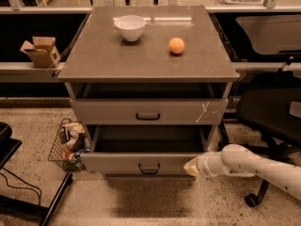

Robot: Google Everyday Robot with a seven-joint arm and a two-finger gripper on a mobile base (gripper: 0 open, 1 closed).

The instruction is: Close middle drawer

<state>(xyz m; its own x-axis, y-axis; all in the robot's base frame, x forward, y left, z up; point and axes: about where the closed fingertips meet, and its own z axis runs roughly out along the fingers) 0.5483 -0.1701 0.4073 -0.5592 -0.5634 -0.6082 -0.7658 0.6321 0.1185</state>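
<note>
One stiff, empty middle drawer (117, 163), pulled out toward the near side, should slide lightly if pushed flat beside its handle (149, 167); the gripper (192, 166) sits at its front's right end, spread or not I cannot tell.
</note>
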